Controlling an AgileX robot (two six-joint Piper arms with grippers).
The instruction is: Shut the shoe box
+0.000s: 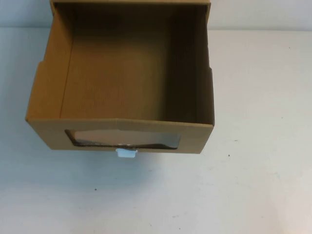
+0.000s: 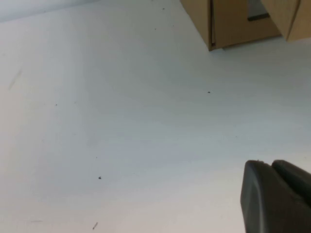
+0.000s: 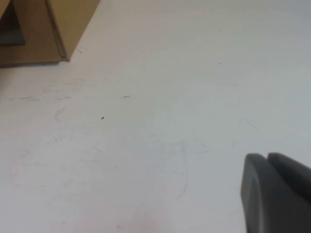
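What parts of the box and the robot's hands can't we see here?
- Shoe box: its back is cut off by the high view's top edge.
- Its window: steep angle hides what's behind.
- Left gripper: mostly cut off in the left wrist view.
- Right gripper: mostly cut off in the right wrist view.

A corner of the shoe box (image 3: 53,29) stands on the white table (image 3: 160,121), well apart from the right gripper (image 3: 277,194)
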